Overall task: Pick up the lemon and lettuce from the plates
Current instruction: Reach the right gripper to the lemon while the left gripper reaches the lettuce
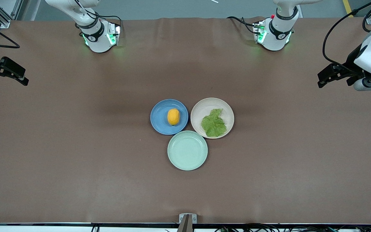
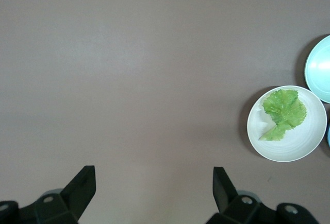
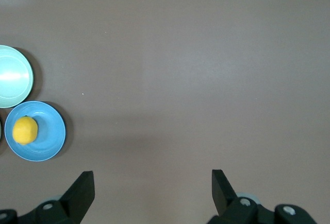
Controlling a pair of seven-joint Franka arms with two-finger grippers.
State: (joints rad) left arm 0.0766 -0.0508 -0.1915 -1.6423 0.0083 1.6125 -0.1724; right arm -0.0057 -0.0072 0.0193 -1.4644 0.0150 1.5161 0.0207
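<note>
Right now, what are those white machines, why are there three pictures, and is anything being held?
They are two robot arms bolted to a brown table. One picture looks down from a high camera; the other two come from cameras on each arm's wrist. In the middle sit three round plates: a blue plate with a small yellow-orange lemon, a beige plate with a crinkled green lettuce leaf, and a bare mint-green plate. The left gripper and right gripper wait open over the table's ends, holding nothing.
</note>
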